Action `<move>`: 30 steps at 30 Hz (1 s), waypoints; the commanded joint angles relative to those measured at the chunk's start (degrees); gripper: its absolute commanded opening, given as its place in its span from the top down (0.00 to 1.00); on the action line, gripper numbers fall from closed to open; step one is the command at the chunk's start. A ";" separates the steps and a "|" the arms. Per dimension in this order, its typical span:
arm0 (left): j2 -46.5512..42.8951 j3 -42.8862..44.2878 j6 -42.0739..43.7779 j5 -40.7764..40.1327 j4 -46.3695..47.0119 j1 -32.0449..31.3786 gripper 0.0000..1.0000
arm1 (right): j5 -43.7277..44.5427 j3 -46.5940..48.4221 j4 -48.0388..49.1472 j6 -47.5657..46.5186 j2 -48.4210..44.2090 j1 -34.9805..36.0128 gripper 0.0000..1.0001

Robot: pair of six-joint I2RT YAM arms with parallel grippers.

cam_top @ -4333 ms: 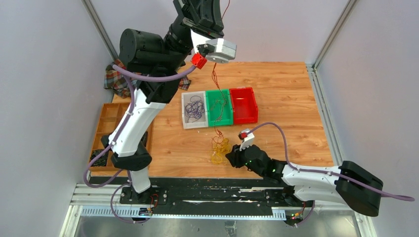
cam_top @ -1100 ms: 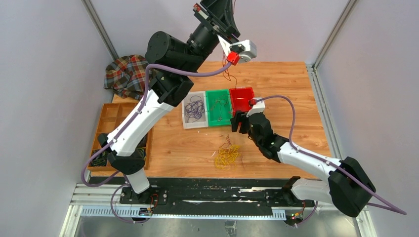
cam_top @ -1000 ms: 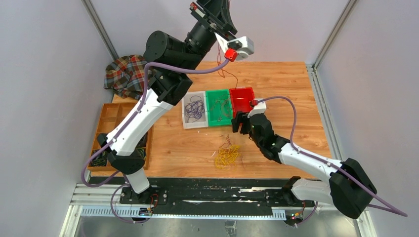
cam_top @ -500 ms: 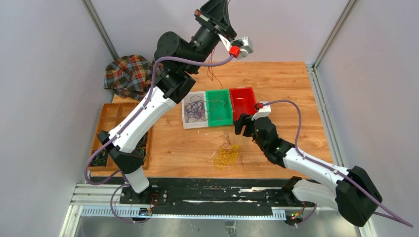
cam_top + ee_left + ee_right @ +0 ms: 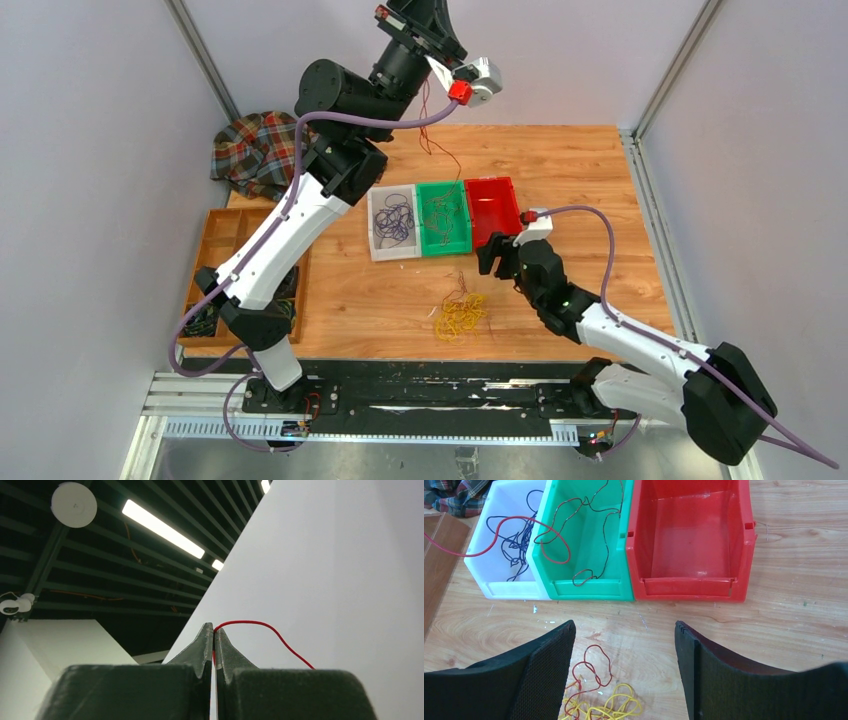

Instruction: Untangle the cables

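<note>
You've got three bins, white bin [image 5: 396, 252], green bin [image 5: 447, 247], red bin [image 5: 493, 212], two arms, left arm [image 5: 285, 235], right arm [image 5: 630, 338], one tray [image 5: 222, 240], one cloth [image 5: 255, 150], one loose tangle of cables [image 5: 458, 315], strands too fine to count.

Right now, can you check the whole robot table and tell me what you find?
Surface: wooden table.
Job's things: purple wires in white bin; red wires in green bin; red bin looks empty; yellow-and-red tangle on the table.
Clutter: plaid cloth, far left; wooden tray.
Grippers: left gripper raised, shut on red wire; right gripper open, before the red bin.
Cables: lilac hoses along both arms; dark cords in the tray.
Surroundings: pale walls.
</note>
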 commanded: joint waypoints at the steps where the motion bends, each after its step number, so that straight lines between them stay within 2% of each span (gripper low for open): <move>1: 0.24 0.23 -0.25 -0.63 2.14 0.77 0.99 | 0.30 -1.26 -0.68 0.94 -1.27 -1.07 0.27; 6: 0.52 -1.71 -0.20 -0.82 2.19 1.53 0.99 | 0.27 -1.88 -0.66 1.16 -1.63 -1.34 0.27; 20: -0.92 -14.77 -0.64 -1.45 2.15 3.20 0.99 | 0.24 -3.91 -0.90 1.05 -4.09 -2.43 0.27; 27: -4.47 -22.27 -8.06 -5.01 1.24 3.11 0.99 | -0.13 -3.93 -0.95 1.28 -4.64 -3.00 0.27; 30: -6.65 -23.68 -13.16 -7.70 -7.10 2.68 0.99 | -0.67 -3.52 -0.93 1.33 -4.65 -3.13 0.27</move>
